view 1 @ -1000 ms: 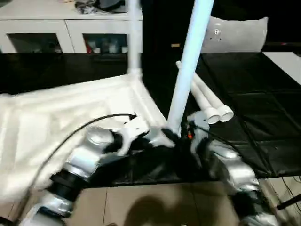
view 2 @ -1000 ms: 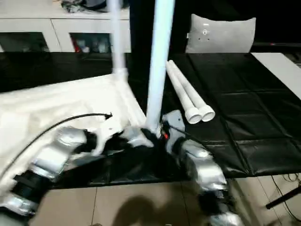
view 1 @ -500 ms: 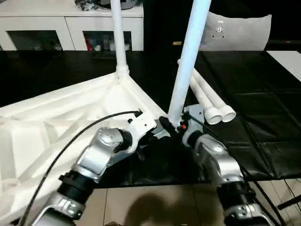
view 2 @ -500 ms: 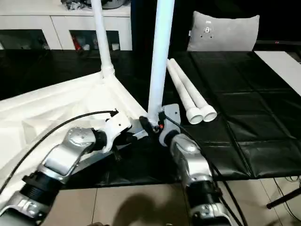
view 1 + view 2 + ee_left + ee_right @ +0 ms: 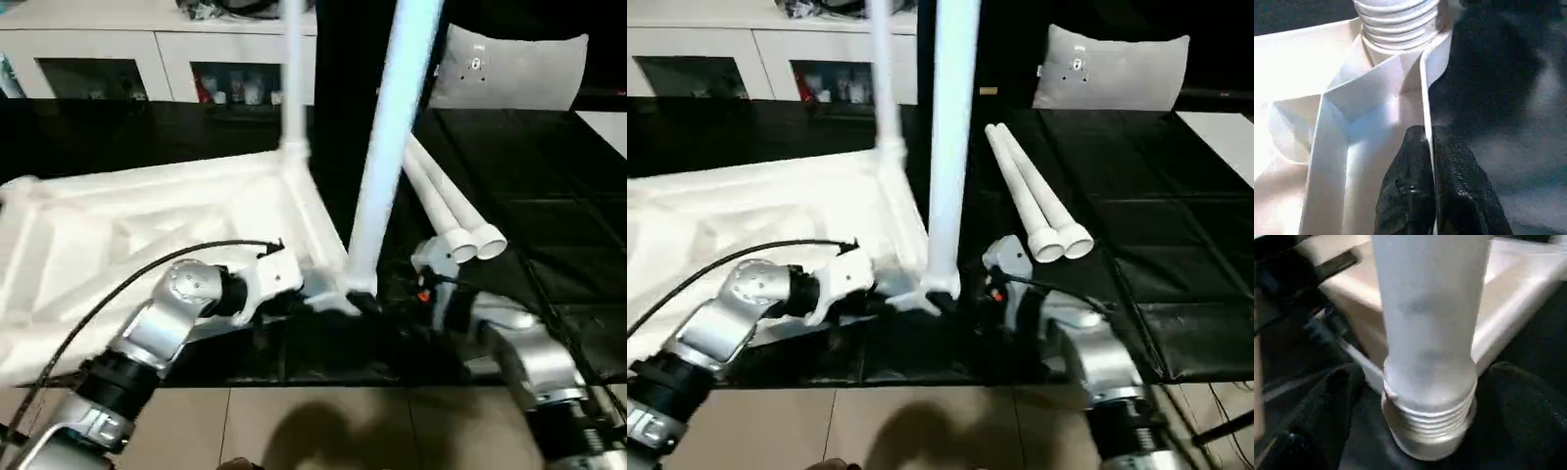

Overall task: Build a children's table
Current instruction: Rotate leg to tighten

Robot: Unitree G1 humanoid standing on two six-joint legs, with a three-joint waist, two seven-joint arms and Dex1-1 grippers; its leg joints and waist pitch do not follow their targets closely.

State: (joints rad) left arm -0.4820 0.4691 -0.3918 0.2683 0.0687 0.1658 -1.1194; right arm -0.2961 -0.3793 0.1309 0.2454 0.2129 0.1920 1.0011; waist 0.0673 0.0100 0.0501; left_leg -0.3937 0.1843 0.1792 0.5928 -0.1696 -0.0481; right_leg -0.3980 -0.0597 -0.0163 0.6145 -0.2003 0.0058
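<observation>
From the head I see the upturned table top [image 5: 147,235] mid-left, near leg [image 5: 387,147] upright centre; left wrist: left gripper [image 5: 1430,161] pinches its stiff rim; right wrist: right gripper's fingers [image 5: 1528,406] gape around the slick threaded base.

A white cabinet [image 5: 167,54] with glass doors runs along the back; small coloured items [image 5: 230,90] sit behind the glass, too blurred to name; dark clutter [image 5: 230,8] lies on its top. A grey-white pillow [image 5: 509,69] stands upright at the back right, a small mark near its upper corner. A black quilted mat [image 5: 1136,206] covers the surface; beige floor tiles [image 5: 323,431] show along the near edge; a thin black stand leg [image 5: 1220,426] crosses the floor at the near right corner.
</observation>
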